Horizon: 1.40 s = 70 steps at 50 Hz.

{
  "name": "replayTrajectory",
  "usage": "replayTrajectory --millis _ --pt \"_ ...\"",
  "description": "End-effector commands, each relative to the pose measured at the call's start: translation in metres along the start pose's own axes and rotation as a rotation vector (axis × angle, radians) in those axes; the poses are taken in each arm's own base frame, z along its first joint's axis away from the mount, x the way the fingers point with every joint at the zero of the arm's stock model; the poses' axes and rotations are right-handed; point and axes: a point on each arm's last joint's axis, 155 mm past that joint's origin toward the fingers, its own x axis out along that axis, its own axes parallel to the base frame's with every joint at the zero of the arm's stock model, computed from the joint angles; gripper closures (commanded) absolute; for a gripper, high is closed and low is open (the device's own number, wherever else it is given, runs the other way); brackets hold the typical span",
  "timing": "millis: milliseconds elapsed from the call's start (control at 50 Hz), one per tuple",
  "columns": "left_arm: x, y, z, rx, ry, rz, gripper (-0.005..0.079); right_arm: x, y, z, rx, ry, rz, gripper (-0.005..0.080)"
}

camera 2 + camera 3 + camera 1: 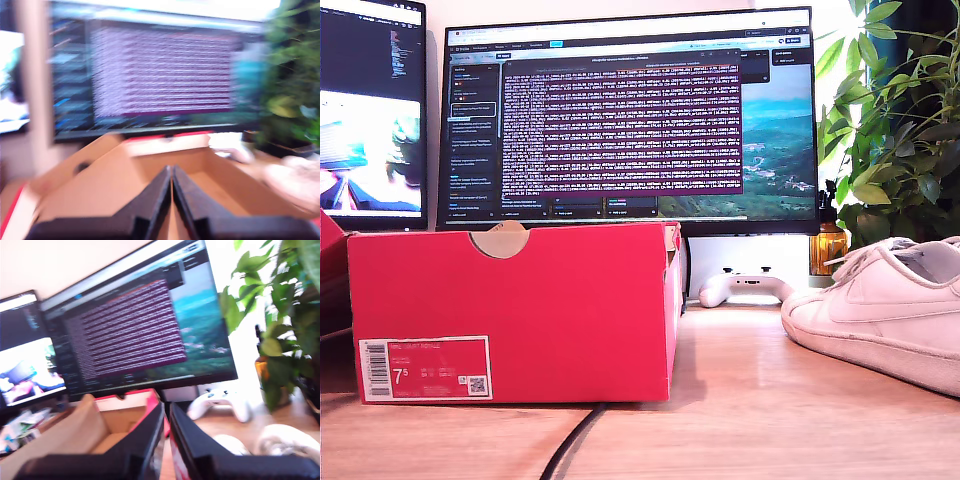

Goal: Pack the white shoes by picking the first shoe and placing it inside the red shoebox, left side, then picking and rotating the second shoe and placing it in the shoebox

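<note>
— Right, what is on the surface (750, 400)?

— Item one: the red shoebox (520, 310), standing at the exterior view's left, its half-round notch at the top edge and the white "7.5" barcode label (425, 369) low on the near face. Item two: one white shoe (885, 310), at the exterior view's right, well apart from the box, sole on the wood, partly cut off by the picture's edge. Item three: a white game controller (746, 288), behind, between box and shoe. Item four: a black cable (570, 445), running out from under the box. Backdrop: a large monitor (630, 115) with text windows, a second screen (370, 110) at the exterior view's left, a leafy plant (900, 120) at its right.

— And the grippers?

— Neither shows in the exterior view. My first gripper (171, 180) hangs over the open box, brown cardboard inside; jaws pressed together, nothing between them. My second gripper (166, 415) sits above the box's edge, jaws nearly together with a thin gap, nothing held. Both wrist views are blurred; a pale shoe shape (285, 440) lies beyond the second jaws.
</note>
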Motion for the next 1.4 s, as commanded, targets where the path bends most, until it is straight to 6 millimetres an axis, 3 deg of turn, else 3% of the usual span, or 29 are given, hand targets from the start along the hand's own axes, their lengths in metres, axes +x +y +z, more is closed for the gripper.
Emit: replayTrajectory --millis 0,320,420,580,800,1160,1380 --pt "-0.003 -0.005 0.007 0.078 0.031 -0.019 0.0761 -0.002 0.012 0.025 -0.014 -0.03 0.022 0.0762" --pt "-0.007 -0.021 -0.048 0.293 0.411 -0.164 0.0761 0.014 0.012 0.031 -0.103 0.17 -0.005 0.0762" --pt "-0.008 -0.026 -0.064 0.468 0.48 -0.254 0.0761 0.024 0.013 0.029 -0.12 0.259 0.007 0.0762" --pt "-0.008 -0.016 -0.091 0.632 0.595 -0.284 0.0761 0.039 0.01 0.023 -0.062 0.402 0.01 0.0762" --pt "-0.012 -0.007 -0.123 0.747 0.739 -0.341 0.0761 0.055 0.002 -0.003 -0.007 0.628 0.001 0.0762" --pt "0.005 0.007 -0.139 0.796 0.799 -0.309 0.0761 0.055 0.001 -0.066 0.029 1.005 -0.017 0.0762" --pt "0.017 0.009 -0.148 0.795 0.809 -0.312 0.0761 0.06 -0.012 -0.082 -0.051 1.105 -0.1 0.0755"
